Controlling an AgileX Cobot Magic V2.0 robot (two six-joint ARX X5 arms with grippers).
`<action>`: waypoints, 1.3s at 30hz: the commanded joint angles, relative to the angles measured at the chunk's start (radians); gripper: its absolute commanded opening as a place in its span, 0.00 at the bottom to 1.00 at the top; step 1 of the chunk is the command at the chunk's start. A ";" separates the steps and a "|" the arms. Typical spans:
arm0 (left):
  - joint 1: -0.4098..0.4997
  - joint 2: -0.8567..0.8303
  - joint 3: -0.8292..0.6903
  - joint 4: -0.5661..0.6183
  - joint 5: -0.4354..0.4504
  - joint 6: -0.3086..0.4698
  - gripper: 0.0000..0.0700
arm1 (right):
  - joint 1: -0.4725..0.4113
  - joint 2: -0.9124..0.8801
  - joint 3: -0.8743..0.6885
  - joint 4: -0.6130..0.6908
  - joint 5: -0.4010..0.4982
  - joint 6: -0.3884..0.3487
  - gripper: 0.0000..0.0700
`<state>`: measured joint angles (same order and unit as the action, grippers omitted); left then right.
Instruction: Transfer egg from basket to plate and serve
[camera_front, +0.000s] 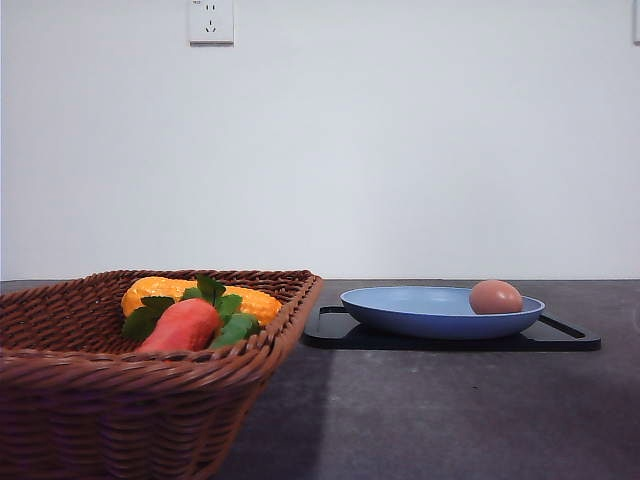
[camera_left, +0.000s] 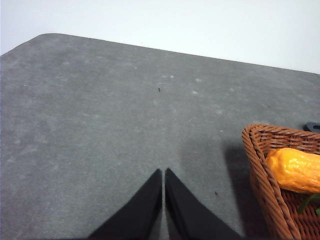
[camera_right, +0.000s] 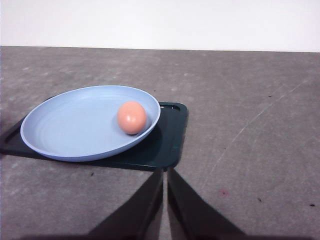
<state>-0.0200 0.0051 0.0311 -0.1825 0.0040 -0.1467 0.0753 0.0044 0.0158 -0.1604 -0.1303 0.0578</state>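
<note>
Both claws are closed on nothing: our right gripper (camera_right: 165, 175) has its fingers pressed tip to tip over bare table just short of the black tray (camera_right: 170, 145), and our left gripper (camera_left: 164, 176) is shut the same way above the grey tabletop (camera_left: 100, 125), beside the basket (camera_left: 265, 175).

Outward from the right claw, the plate (camera_right: 70, 125) sits on the tray, and the egg (camera_right: 132, 117) lies inside the plate, close against the rim on its right side; the front view shows it there too (camera_front: 496, 297). So we judge the transfer done and only the serving left.

We expect the egg to be light, rigid but brittle, and smooth enough to roll or slip. If we had to take it again, we would close gently across its narrow waist. Its long axis lies roughly flat, running across the front view; which end is the pointed one we cannot tell.

In the basket remain the corn (camera_front: 190, 296) and the carrot (camera_front: 183, 325).
</note>
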 joint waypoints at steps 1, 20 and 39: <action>0.000 -0.002 -0.026 -0.007 0.010 -0.004 0.00 | 0.000 -0.001 -0.006 0.003 0.003 0.013 0.00; 0.000 -0.002 -0.026 -0.007 0.010 -0.004 0.00 | 0.000 -0.001 -0.007 0.003 0.003 0.013 0.00; 0.000 -0.002 -0.026 -0.007 0.011 -0.004 0.00 | 0.000 -0.001 -0.006 0.003 0.003 0.013 0.00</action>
<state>-0.0200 0.0051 0.0311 -0.1825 0.0044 -0.1463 0.0753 0.0044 0.0158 -0.1604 -0.1303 0.0582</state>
